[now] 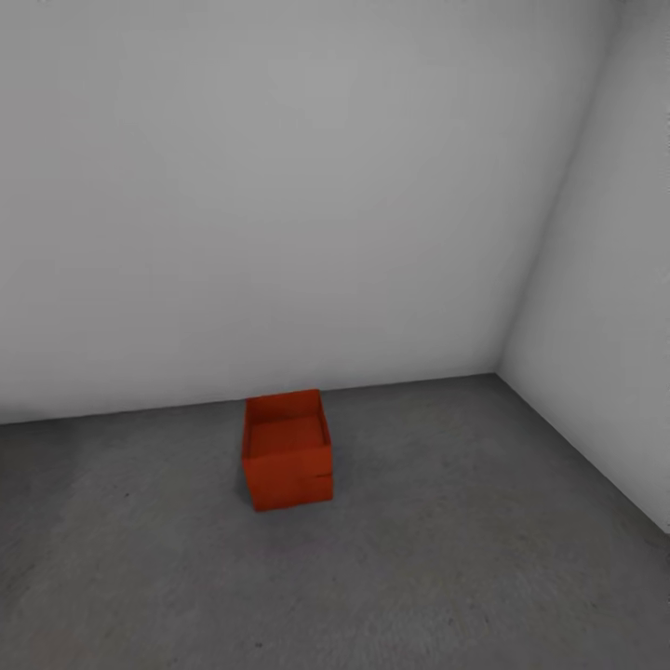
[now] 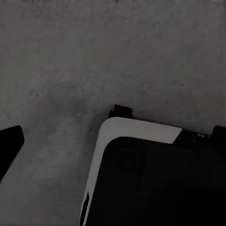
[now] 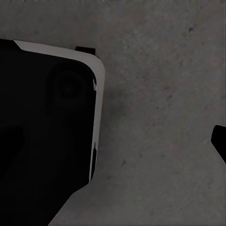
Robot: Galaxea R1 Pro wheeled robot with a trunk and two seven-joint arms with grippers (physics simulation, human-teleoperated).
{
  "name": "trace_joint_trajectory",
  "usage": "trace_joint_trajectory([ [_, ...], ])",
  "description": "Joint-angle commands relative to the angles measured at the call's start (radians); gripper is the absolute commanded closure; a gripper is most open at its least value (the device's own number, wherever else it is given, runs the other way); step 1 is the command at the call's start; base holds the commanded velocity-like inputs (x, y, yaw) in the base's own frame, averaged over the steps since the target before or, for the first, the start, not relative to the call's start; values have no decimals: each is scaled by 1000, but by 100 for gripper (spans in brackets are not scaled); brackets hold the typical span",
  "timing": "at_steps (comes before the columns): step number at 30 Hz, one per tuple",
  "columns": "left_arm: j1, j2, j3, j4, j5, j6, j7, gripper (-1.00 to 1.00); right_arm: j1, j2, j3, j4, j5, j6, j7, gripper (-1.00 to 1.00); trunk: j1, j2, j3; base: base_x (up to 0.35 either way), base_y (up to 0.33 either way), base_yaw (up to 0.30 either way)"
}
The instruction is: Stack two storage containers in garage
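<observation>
Pincer, left: two dark fingertips show, one at each side edge of the left wrist view, the left one hanging over the floor (image 2: 70, 61), the right one by the robot base; the jaws stand wide. Nothing is seen held.

Pincer, right: two dark fingertips show, one at each side edge of the right wrist view, the right one above bare concrete, the left one faint against the black base; the jaws stand wide, and nothing is seen held.

Robot base (image 2: 155, 179): black body with a pale rounded rim, directly below both pincers, resting on the floor; it also appears in the right wrist view (image 3: 47, 127).

Floor: dark grey, rough, mottled concrete, running from beneath the pincers forward to the walls.

Storage container (image 1: 288, 449): one orange-red, open-top rectangular box, well ahead of both pincers and touched by neither. It stands upright on the floor, near the back wall (image 1: 279, 186), with its interior empty. A faint seam crosses its front face; whether this marks a second box nested or stacked cannot be told.

Side wall (image 1: 614, 326): grey-white, meeting the back wall in a corner beyond and to the right of the container.
</observation>
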Motion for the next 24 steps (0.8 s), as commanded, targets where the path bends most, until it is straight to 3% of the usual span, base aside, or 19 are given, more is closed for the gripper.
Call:
trace_joint_trajectory([
  [1,-1,0,-8,1,10,-3,-3,-100,-1,1,8,3,-7,-5,0,-100,0,-1,0,0,0,-71],
  [24,-1,0,-9,1,10,-3,-3,-100,-1,1,9,3,-5,-5,0,-100,0,-1,26,0,0,-57],
])
